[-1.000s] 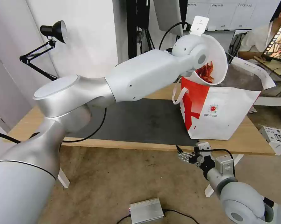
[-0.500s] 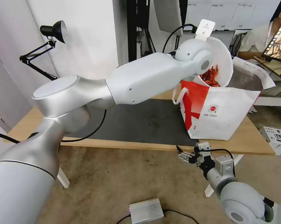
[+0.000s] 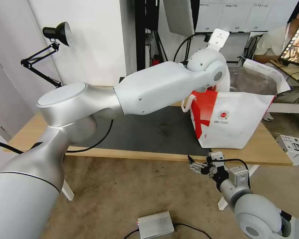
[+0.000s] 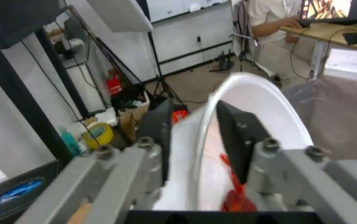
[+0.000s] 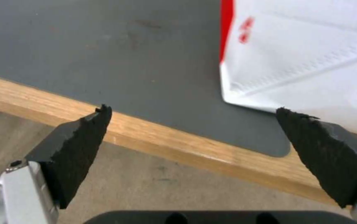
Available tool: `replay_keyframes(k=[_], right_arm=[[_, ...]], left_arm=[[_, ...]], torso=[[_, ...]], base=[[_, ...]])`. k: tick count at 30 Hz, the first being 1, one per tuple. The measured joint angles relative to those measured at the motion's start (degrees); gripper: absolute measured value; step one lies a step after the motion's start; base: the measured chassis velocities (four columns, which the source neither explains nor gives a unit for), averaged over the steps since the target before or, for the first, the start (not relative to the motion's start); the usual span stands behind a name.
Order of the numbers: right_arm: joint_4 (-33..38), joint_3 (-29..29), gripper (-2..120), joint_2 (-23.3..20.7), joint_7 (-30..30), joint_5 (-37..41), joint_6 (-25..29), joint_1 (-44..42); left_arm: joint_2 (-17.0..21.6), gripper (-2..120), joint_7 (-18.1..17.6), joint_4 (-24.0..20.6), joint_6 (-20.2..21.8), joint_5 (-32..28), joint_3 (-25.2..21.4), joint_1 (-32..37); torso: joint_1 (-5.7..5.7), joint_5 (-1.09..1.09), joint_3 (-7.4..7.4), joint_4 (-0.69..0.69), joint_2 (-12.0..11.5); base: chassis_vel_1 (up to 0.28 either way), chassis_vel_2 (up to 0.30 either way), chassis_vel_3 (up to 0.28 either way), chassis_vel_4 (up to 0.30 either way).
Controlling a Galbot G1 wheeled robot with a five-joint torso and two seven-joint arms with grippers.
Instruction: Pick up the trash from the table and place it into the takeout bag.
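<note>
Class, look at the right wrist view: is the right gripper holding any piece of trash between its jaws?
No. The right gripper hangs with its jaws wide apart and nothing between them, just off the table edge near the takeout bag.

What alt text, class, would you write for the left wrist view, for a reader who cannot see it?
The left pincer is letting go of the rim of a white bowl, one black finger outside the wall and one inside, with red crayfish shells low in the bowl. Beside it lies the takeout bag's silver foil lining.
</note>
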Motion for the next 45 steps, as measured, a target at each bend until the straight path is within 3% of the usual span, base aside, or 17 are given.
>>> replay_keyframes(k=[5,16,22,28,31,32,36,38,45], right_arm=[[0.0,0.0,100,0.0,0.0,0.0,0.0,0.0],[0.0,0.0,100,0.0,0.0,0.0,0.0,0.0],[0.0,0.0,100,0.0,0.0,0.0,0.0,0.0],[0.0,0.0,100,0.0,0.0,0.0,0.0,0.0],[0.0,0.0,100,0.0,0.0,0.0,0.0,0.0],[0.0,0.0,100,0.0,0.0,0.0,0.0,0.0],[0.0,0.0,100,0.0,0.0,0.0,0.0,0.0],[-0.01,0.0,100,0.0,0.0,0.0,0.0,0.0],[0.0,0.0,100,0.0,0.0,0.0,0.0,0.0]], left_arm=[[-0.08,55,-0.13,-0.51,-0.09,-0.05,-0.07,-0.3],[-0.07,96,-0.71,-1.19,-0.12,-0.41,-0.37,-0.89],[0.37,100,-1.2,-2.01,-0.12,-0.41,-1.72,-0.53],[5.05,100,-1.25,-6.35,-0.72,-0.42,-2.15,-0.17],[11.0,100,-1.37,-11.24,-1.48,-0.45,-2.28,0.45],[11.0,100,-1.37,-11.24,-1.48,-0.45,-2.28,0.45],[17.36,100,-1.73,-17.05,-2.18,-0.85,-3.02,2.53],[17.63,100,-1.81,-17.24,-2.19,-0.88,-3.08,2.67],[23.94,100,-4.19,-23.57,-2.25,-1.29,-5.4,7.79]], torso=[[0.0,0.0,0.0,0.0,0.0],[0.0,0.0,0.0,0.0,0.0],[0.0,0.0,0.0,-0.01,0.0],[0.0,0.0,0.0,-0.01,0.0],[0.0,-0.01,0.0,0.0,0.0],[0.0,-0.01,0.0,0.0,0.0],[-0.01,-0.03,0.0,0.01,0.0],[0.0,-0.03,0.0,0.01,0.0],[0.0,-0.01,0.0,-0.01,0.0]], base=[[0.0,0.0,0.0,0.0],[0.0,0.0,0.0,0.0],[0.0,0.0,0.0,0.0],[0.0,0.0,0.0,0.0],[0.0,0.0,0.0,0.0],[0.0,0.0,0.0,0.0],[0.0,0.0,0.0,0.0],[0.0,0.0,0.0,0.0],[0.0,0.0,0.0,0.0]])
